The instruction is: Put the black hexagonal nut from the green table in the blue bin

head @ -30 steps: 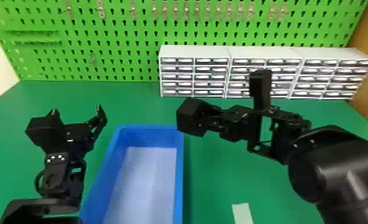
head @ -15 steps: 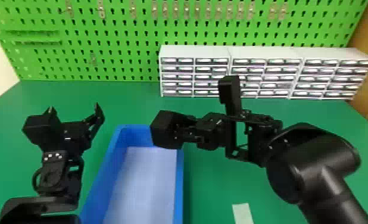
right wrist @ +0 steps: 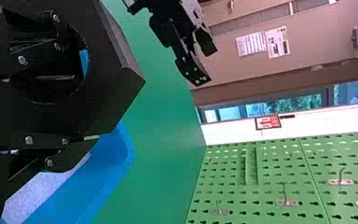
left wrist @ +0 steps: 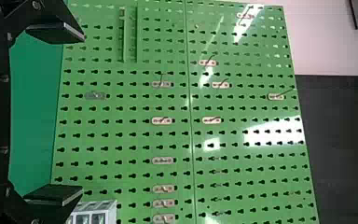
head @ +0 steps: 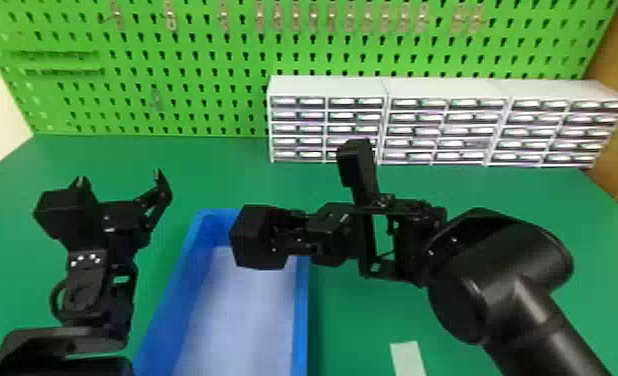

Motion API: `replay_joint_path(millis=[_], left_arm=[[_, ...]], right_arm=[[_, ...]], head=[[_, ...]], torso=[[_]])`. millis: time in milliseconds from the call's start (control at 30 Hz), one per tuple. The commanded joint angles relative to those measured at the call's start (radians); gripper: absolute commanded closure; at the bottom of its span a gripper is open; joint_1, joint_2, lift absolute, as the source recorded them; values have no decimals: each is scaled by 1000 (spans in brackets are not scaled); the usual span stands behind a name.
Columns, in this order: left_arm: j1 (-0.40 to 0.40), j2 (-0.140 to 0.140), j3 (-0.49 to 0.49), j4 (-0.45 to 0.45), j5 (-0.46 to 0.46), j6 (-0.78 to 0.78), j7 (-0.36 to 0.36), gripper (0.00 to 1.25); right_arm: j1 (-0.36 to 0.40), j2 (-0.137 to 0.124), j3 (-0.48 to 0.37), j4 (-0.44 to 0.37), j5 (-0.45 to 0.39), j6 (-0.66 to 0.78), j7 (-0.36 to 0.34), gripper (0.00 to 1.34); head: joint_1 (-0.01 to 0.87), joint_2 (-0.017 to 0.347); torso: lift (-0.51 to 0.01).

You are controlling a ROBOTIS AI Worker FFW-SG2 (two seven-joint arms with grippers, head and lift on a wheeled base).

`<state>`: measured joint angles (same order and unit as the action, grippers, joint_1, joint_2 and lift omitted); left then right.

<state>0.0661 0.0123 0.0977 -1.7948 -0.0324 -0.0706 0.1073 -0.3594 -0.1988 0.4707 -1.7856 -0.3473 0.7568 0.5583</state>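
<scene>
My right gripper (head: pixel 293 235) is shut on the black hexagonal nut (head: pixel 258 239), which hangs above the far part of the blue bin (head: pixel 300 320). In the right wrist view, the nut (right wrist: pixel 114 79) looms large beside the right gripper (right wrist: pixel 70 107), partly covering it, and a curved edge of its hole shows. The bin's blue wall (right wrist: pixel 116 154) lies beyond it. My left gripper (head: pixel 118 180) is raised left of the bin, fingers spread with nothing between them. In its wrist view the left gripper (left wrist: pixel 79 114) faces the pegboard.
White drawer cabinets (head: pixel 443 125) stand at the table's back right, before a green pegboard (head: pixel 198 65) with metal hooks. A pale strip (head: pixel 408 357) lies on the green table (head: pixel 363 320) right of the bin. The left arm stands close to the bin's left side.
The right arm has swung left, carrying the nut from the bin's far right corner to over the bin. The left gripper has shifted slightly left and farther from the robot, staying spread.
</scene>
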Motion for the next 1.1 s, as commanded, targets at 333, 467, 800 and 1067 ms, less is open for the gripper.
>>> replay_joint_path(millis=[333, 467, 800, 1067], left_arm=[[-3, 1, -6, 0, -3, 0, 0, 140], [-5, 1, -6, 0, -4, 0, 0, 140], [-5, 1, -7, 0, -7, 0, 0, 140], [-9, 1, -9, 0, -7, 0, 0, 140]], right_arm=[[-20, -4, 40, 22, -1, 13, 2, 1133], [-23, -7, 46, 23, -1, 13, 2, 1133], [-35, -10, 63, 23, -1, 36, 2, 1133], [-41, -13, 75, 23, 2, 39, 2, 450]], head=[[657, 57], [657, 57], [657, 57], [657, 57]], torso=[[-95], [-95], [-95], [-95]])
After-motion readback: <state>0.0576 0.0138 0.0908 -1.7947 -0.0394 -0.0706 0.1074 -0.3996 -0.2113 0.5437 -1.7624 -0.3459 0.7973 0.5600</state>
